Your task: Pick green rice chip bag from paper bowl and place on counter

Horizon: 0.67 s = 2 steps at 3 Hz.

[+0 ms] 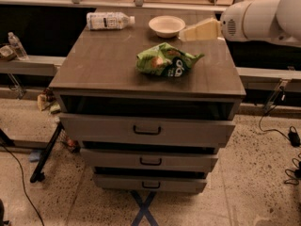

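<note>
The green rice chip bag (167, 60) lies crinkled on the counter (103, 65), right of centre and near the front. The white paper bowl (166, 26) stands empty at the back of the counter, just behind the bag. My gripper (186, 33) hovers over the back right of the counter, right next to the bowl and behind the bag. It is open and holds nothing. The white arm (263, 18) reaches in from the right.
A white-labelled plastic bottle (109, 20) lies on its side at the back left of the counter. The cabinet has three handled drawers (146, 130) below. A pale shelf (28, 65) runs behind. Cables (287, 131) lie on the floor at right.
</note>
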### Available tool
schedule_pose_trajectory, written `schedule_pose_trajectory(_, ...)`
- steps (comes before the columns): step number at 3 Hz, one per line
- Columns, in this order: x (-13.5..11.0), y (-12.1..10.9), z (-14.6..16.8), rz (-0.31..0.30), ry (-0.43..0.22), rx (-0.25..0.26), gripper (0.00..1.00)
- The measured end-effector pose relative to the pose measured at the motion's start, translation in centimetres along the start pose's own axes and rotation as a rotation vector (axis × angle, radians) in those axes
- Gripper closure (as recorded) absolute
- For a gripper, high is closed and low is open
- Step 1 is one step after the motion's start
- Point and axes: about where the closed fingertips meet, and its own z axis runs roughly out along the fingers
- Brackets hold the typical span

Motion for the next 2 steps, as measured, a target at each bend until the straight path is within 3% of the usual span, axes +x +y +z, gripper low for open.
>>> schedule_pose_trajectory(1,1.72,-5.69,-4.44,0.051,0.042,0.187,0.0)
schedule_pose_trajectory(2,1.4,-5.04,-4.01,0.049,0.037,0.17,0.0)
